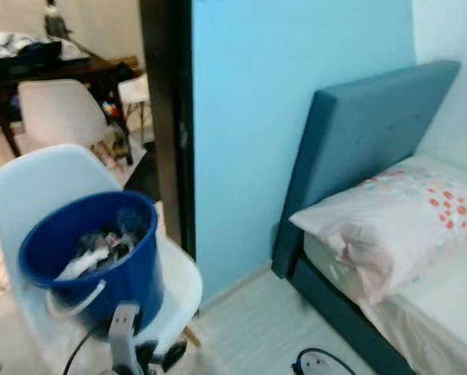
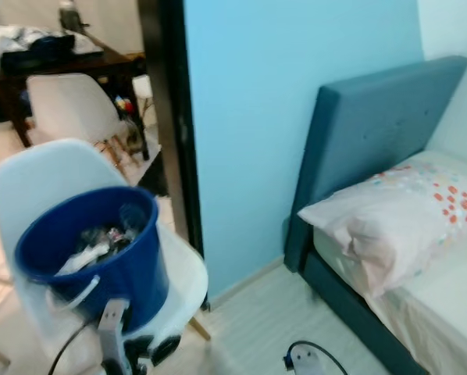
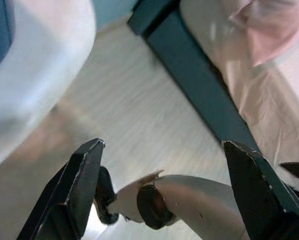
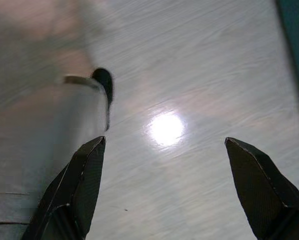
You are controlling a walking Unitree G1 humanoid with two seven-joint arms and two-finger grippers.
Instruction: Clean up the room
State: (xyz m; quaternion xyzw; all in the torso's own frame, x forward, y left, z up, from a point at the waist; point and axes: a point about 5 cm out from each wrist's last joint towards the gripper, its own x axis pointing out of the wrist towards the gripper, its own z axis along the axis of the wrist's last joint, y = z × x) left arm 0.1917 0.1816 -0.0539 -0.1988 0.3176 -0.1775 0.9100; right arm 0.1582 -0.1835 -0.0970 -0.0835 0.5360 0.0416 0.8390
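Note:
A blue bucket holding crumpled rubbish stands on the seat of a white chair at the lower left. My left arm rises just in front of the chair. In the left wrist view my left gripper is open over pale wood floor, with nothing between its fingers. My right gripper is also open and empty above the floor, beside a silver part of my own body. My right arm shows at the bottom edge.
A bed with a blue headboard and a spotted pillow fills the right. A light blue wall stands ahead. Through the dark doorway on the left are another white chair and a cluttered dark table.

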